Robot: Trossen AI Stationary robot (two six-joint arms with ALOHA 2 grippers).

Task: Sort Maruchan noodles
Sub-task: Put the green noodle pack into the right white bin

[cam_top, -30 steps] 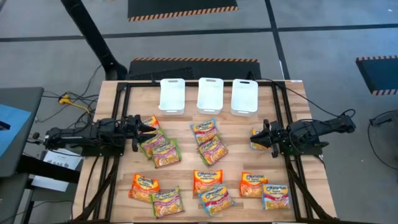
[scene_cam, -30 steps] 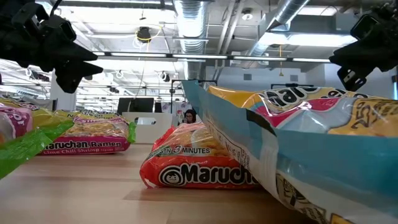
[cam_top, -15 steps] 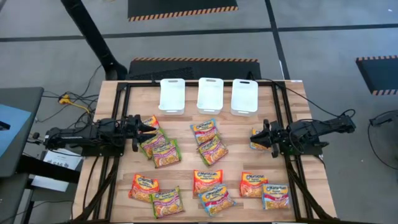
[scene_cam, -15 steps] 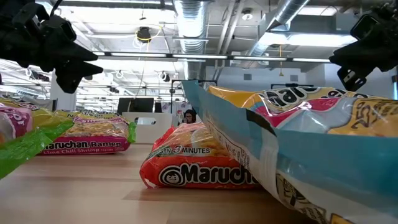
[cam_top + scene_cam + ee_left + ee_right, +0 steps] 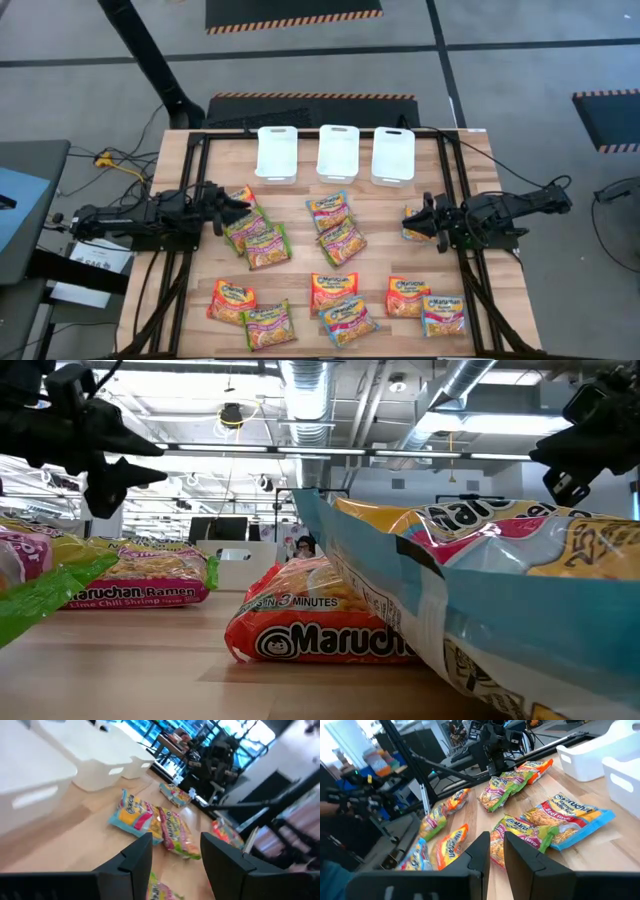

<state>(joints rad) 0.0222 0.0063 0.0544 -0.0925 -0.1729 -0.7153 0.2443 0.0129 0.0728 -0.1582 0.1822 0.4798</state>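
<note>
About a dozen Maruchan packets lie flat on the wooden table. My left gripper is open and hovers at the left side, beside an orange packet and two green ones. It holds nothing. My right gripper is partly open and hovers at the right side, above an orange packet that lies on the table under its fingertips. In the low view both grippers hang well above the tabletop.
Three white bins stand in a row at the far edge. Blue and green packets lie mid-table. More packets line the near edge, from the orange one to the blue one. Bare wood lies between the groups.
My left gripper has turned a little nearly in place and tipped slightly in the low view. The packets have stayed where they were.
</note>
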